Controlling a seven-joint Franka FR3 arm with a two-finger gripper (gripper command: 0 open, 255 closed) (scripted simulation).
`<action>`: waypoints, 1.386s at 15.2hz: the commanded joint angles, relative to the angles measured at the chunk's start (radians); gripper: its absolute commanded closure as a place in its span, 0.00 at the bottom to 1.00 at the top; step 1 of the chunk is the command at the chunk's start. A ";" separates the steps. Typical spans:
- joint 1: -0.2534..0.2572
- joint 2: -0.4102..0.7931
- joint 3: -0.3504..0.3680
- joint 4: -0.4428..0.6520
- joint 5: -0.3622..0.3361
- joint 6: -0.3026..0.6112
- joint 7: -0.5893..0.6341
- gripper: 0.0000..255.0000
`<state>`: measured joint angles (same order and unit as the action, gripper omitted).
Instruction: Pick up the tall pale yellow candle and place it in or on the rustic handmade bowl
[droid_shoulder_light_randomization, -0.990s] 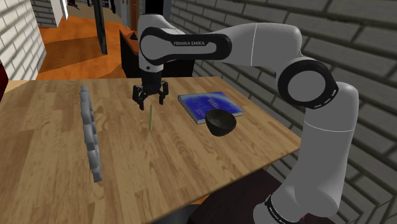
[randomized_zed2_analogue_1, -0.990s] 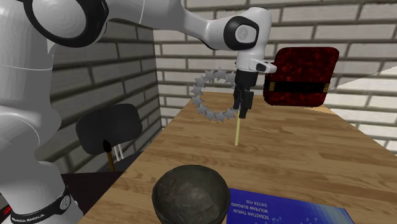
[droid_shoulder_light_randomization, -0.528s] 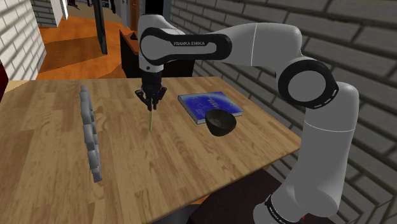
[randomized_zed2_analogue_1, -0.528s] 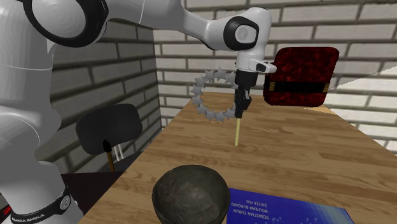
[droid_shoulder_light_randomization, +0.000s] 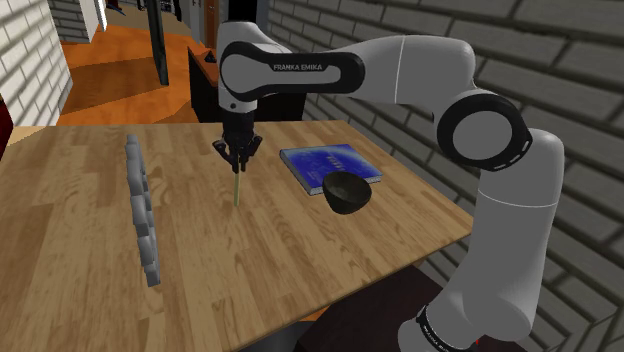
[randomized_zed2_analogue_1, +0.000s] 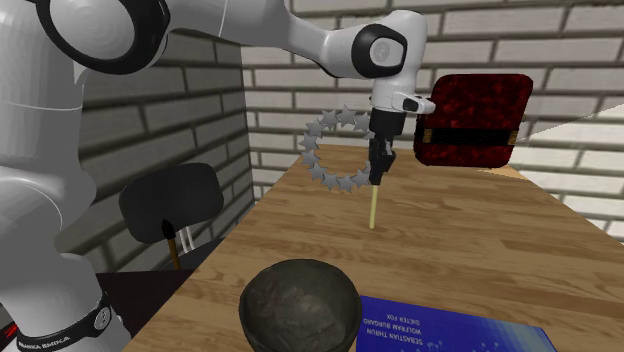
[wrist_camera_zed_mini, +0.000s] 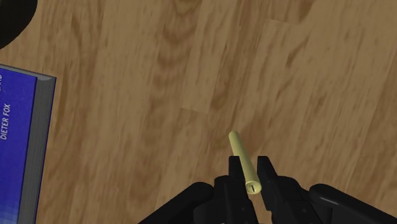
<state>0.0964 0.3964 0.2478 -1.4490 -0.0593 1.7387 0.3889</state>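
Observation:
A thin, tall pale yellow candle (droid_shoulder_light_randomization: 236, 190) stands upright on the wooden table (droid_shoulder_light_randomization: 90, 260), near the middle. My black gripper (droid_shoulder_light_randomization: 237, 166) hangs straight above it and is shut on the candle's top end. In the wrist view both fingers (wrist_camera_zed_mini: 234, 179) clasp the candle (wrist_camera_zed_mini: 242, 160) just below its wick. The second exterior view shows the candle (randomized_zed2_analogue_1: 373, 208) with its foot on the table, under the gripper (randomized_zed2_analogue_1: 376, 178). The dark, rough bowl (droid_shoulder_light_randomization: 346, 191) rests on the table toward the shoulder view's right, beside the book. The bowl (randomized_zed2_analogue_1: 298, 305) holds nothing.
A blue book (droid_shoulder_light_randomization: 326, 163) lies flat just behind the bowl. A grey ring of stars (droid_shoulder_light_randomization: 142, 211) stands on edge at the shoulder view's left. A dark red box (randomized_zed2_analogue_1: 470, 121) sits at the table's far end. Brick walls flank the table.
The fingers stood apart around the candle's top a second ago and have since closed onto it. The arm and the candle have stayed in place.

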 joint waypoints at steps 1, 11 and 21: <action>0.001 -0.002 0.001 0.018 0.001 -0.020 0.001 1.00; 0.009 0.005 0.003 0.164 0.000 -0.158 0.002 1.00; 0.028 0.051 0.004 0.370 -0.010 -0.319 0.007 1.00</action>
<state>0.1235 0.4471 0.2516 -1.0927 -0.0695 1.4340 0.3961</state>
